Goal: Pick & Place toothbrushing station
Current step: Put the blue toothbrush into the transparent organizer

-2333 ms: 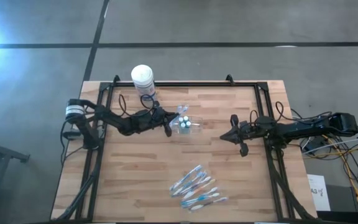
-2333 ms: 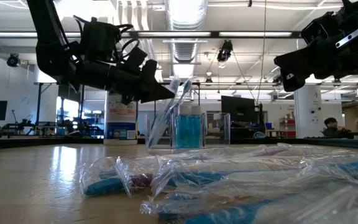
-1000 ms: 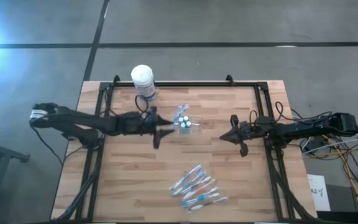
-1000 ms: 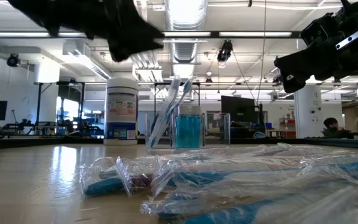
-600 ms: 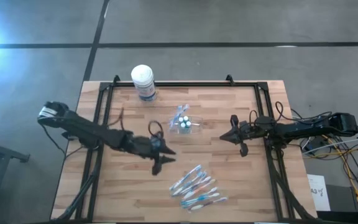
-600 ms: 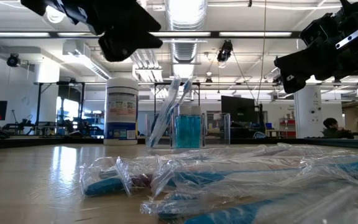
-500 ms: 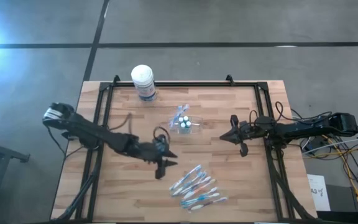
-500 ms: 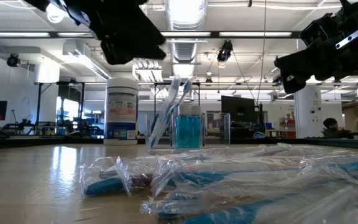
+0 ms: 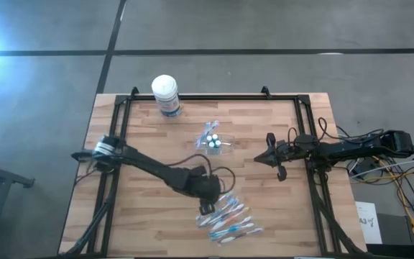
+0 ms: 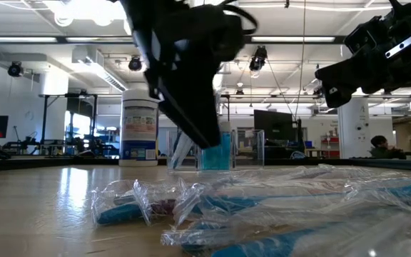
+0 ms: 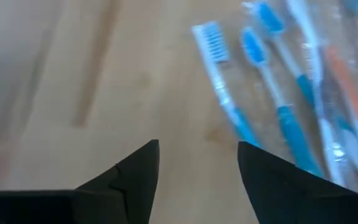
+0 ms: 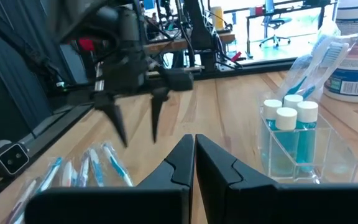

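Hovering our left gripper (image 9: 205, 208), jaws open and empty, above the loose toothbrushes (image 9: 228, 216) near the tabletop's (image 9: 142, 223) front; clear cup (image 9: 212, 142) mid-tabletop; right gripper (image 9: 273, 160) closed, idle right.

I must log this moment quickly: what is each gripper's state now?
Left gripper: open, empty, above the toothbrushes.
Right gripper: shut, empty.
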Motion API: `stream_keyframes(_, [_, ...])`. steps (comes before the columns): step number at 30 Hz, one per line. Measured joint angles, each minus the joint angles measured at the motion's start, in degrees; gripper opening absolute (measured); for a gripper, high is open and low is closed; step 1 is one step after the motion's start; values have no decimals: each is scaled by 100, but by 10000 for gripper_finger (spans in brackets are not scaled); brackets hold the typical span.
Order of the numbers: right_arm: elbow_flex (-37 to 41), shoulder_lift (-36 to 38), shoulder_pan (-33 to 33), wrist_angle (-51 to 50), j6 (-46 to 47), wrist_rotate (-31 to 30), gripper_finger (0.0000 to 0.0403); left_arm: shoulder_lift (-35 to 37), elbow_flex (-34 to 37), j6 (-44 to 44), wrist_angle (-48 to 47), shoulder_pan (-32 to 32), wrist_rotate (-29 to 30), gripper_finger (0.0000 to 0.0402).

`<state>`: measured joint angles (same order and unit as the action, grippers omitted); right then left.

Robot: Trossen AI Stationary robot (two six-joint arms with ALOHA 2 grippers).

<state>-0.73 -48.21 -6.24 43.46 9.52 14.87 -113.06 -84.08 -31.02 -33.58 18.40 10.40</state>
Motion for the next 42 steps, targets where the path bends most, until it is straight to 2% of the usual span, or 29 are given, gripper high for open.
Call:
stream_keyframes(4, [0, 0, 0, -18, 78, 2, 13, -508, -689, 193, -159, -5, -191, 222])
stream_keyframes(8, [0, 0, 0, -45, 76, 2, 13, -859, -1083, 230, -318, -76, -196, 221])
stream_keyframes(15, [0, 0, 0, -133, 39, 4, 13, -1196, -1147, 270, -325, -182, -473, 220])
stream_keyframes(22, [0, 2, 0, -131, 36, 4, 13, -1317, -1156, 441, -397, -180, -396, 215])
stream_keyframes(27, [0, 2, 0, -129, 45, 9, 13, -1294, -1147, 504, -433, -184, -401, 160])
stream_keyframes(34, [0, 2, 0, -129, 80, 17, 13, -1284, -1181, 734, -440, -184, -410, 23])
stream_keyframes(38, [0, 2, 0, -129, 55, 21, 13, -1235, -1185, 915, -441, -180, -253, 14])
stream_keyframes(42, [0, 2, 0, -127, 37, 17, 13, -1055, -1143, 1051, -603, -168, 310, 4])
